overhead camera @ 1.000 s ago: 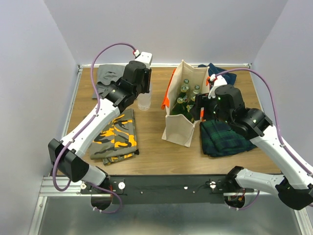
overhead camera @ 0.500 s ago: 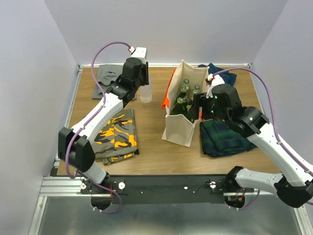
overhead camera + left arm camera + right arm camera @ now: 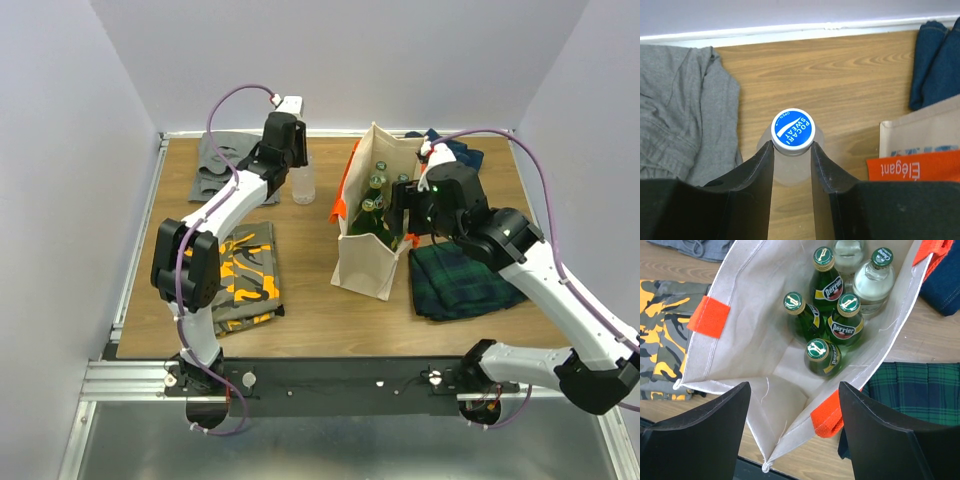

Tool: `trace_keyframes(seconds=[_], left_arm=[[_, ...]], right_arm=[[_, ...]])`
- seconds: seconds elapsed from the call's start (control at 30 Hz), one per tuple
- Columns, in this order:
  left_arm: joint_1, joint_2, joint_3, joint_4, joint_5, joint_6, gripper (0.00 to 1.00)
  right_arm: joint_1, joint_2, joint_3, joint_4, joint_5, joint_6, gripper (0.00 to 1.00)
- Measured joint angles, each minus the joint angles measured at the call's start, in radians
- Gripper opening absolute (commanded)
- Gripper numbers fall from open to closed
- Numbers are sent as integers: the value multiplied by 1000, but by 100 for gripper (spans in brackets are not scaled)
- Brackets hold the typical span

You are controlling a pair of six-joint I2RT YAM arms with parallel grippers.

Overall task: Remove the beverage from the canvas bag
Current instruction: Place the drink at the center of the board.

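The left pincer [image 3: 791,146] is clenched around the neck of a clear plastic bottle [image 3: 790,170], its two black fingers [image 3: 757,170] pressed against either side just under the blue cap [image 3: 792,129] printed with white letters. That bottle stands upright outside the canvas bag [image 3: 368,262], to its left near the far edge of the wooden worktop [image 3: 320,320], close to a crumpled grey garment [image 3: 680,115]; whether its base rests on the wood cannot be told. The canvas bag stands upright and open-mouthed in the middle of the worktop, orange handles [image 3: 345,195] hanging at its rim, between a folded camouflage cloth [image 3: 245,275] on its left and a folded tartan cloth [image 3: 465,280] on its right, with a navy cloth [image 3: 455,150] behind it. The right pincer [image 3: 794,390] hangs over the bag's mouth, released, its fingers spread wide with nothing between them. Inside the bag, crowded toward the far side, are four green glass bottles [image 3: 847,315] with green crown caps and, beside them, a clear bottle with a green cap [image 3: 872,280] and a second clear one cut off by the wrist view's top edge
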Motion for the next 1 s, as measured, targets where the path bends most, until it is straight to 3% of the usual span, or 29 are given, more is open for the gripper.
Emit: trace_keyframes(seconds=[0.37, 1.0], left_arm=[[27, 50, 104, 9, 2, 19, 0], [27, 58, 155, 44, -21, 75, 0]], right_arm=[[0, 20, 14, -2, 21, -4, 80], [0, 26, 24, -2, 25, -14, 80]])
